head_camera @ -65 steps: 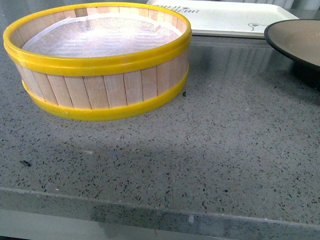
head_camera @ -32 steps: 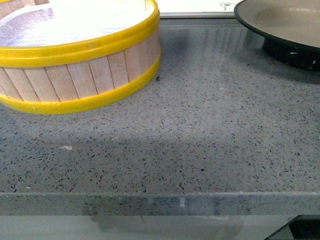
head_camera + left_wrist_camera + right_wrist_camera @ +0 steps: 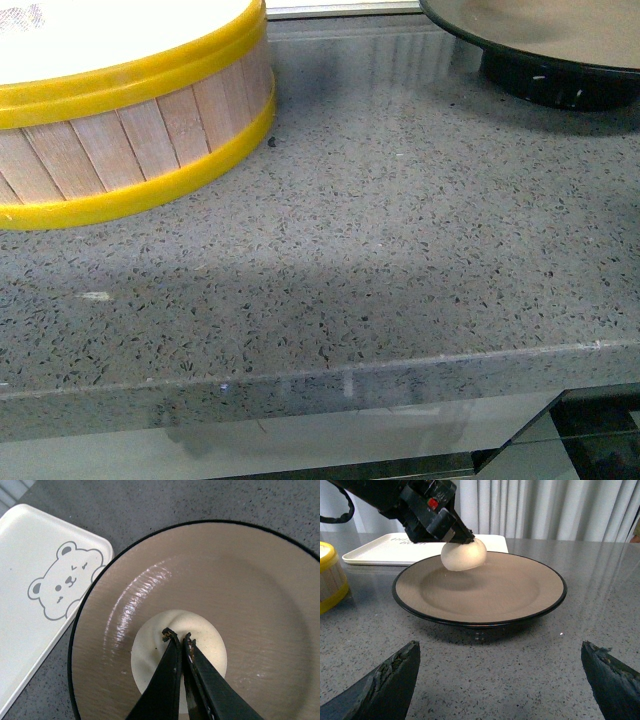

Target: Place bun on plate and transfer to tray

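Bun [image 3: 464, 554] pinched by left end effector [image 3: 176, 636] over plate [image 3: 520, 587]; tray [image 3: 375, 555] lettering unreadable.

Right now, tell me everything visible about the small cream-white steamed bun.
The small, smooth, rounded cream-white dough bun looks soft, matte and whole. The left gripper's nearly shut black tips pinch its top. In the right wrist view it hangs just above the round tan-brown, black-rimmed plate, its shadow on the well beneath; it seems not to touch it.
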Controlling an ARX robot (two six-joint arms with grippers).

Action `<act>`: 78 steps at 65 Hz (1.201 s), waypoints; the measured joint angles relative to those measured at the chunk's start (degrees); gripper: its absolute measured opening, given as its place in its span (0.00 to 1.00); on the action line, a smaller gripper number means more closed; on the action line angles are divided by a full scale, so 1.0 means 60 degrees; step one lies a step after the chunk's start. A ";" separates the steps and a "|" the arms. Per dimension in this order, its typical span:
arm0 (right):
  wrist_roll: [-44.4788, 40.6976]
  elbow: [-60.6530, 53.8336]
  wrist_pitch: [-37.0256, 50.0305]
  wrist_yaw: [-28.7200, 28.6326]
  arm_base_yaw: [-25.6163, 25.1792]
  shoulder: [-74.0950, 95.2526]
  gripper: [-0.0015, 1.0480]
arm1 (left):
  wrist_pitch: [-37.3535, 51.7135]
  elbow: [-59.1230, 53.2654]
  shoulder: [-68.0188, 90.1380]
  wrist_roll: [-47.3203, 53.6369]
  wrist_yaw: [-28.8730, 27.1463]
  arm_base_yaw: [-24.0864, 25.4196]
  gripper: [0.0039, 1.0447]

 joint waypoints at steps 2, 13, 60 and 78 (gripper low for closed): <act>0.0000 0.0000 0.0000 0.0000 0.0000 0.0000 0.91 | 0.0000 -0.0036 0.0018 -0.0025 0.0007 0.0000 0.03; 0.0000 0.0000 0.0000 0.0000 0.0000 0.0000 0.91 | 0.0208 -0.0284 0.0080 -0.0069 -0.0146 -0.0025 0.03; 0.0000 0.0000 0.0000 0.0000 0.0000 0.0000 0.91 | 0.0189 0.0197 -0.0193 -0.1115 0.0295 0.0102 0.95; 0.0004 0.0000 0.0000 0.0004 0.0000 0.0000 0.91 | 0.2087 -0.2703 -0.3453 -0.1410 -0.0477 0.1927 0.94</act>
